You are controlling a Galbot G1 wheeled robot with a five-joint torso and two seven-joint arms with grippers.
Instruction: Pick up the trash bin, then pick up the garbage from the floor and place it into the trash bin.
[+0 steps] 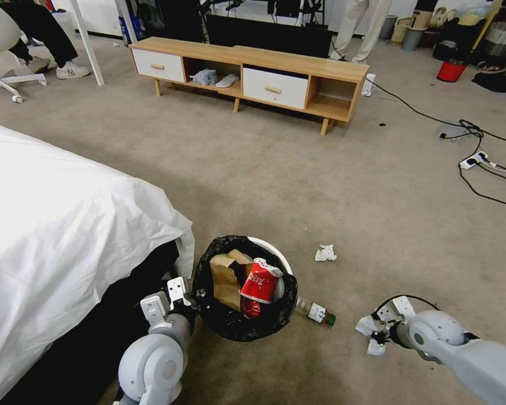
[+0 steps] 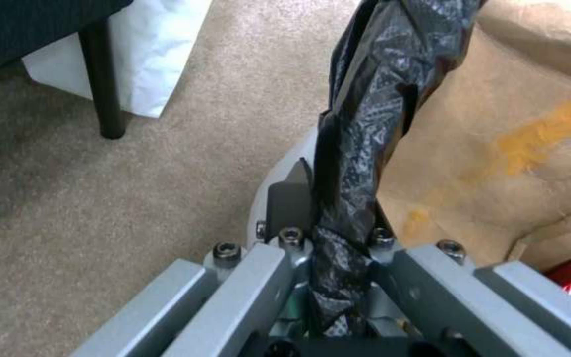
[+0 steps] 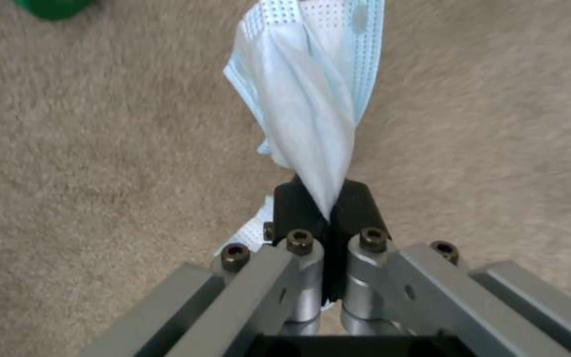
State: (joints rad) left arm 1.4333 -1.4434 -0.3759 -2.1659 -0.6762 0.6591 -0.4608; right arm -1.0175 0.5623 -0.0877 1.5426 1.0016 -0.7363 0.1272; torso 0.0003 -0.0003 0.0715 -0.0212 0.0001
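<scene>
The trash bin [image 1: 246, 292], a small white round container lined with a crinkly black bag [image 1: 230, 323] folded over its rim, sits low in the head view beside the corner of a bed draped with a white sheet [image 1: 56, 225], tilted so that its opening faces the camera. Inside it lie a crumpled brown paper bag [image 1: 226, 278] and a red-and-white carton [image 1: 258, 283], the two touching. The left gripper [image 1: 192, 293] is clenched on the bin's rim at its left side; in the left wrist view its fingers [image 2: 289, 203] pinch the bag-covered rim [image 2: 365, 114], one dark pad outside the white wall, with the brown paper bag [image 2: 510, 129] just inside and a black bed leg [image 2: 104, 84] standing on the carpet nearby. A clear plastic bottle [image 1: 316, 311] with a green cap lies on the floor [image 1: 298, 169] just beside the bin's right side, and a crumpled white tissue [image 1: 325, 253] lies on the carpet farther right and apart from the bin. The right gripper [image 1: 375, 336] hangs low to the right of the bottle, grasping a light blue face mask [image 3: 312, 94]; the right wrist view shows the folded mask pinched between the closed black pads [image 3: 355, 208] above the carpet. Well beyond, a low wooden cabinet [image 1: 247, 70] with white drawers stands on the floor, with cables [image 1: 478, 163] and a red bucket [image 1: 451, 71] to the right.
</scene>
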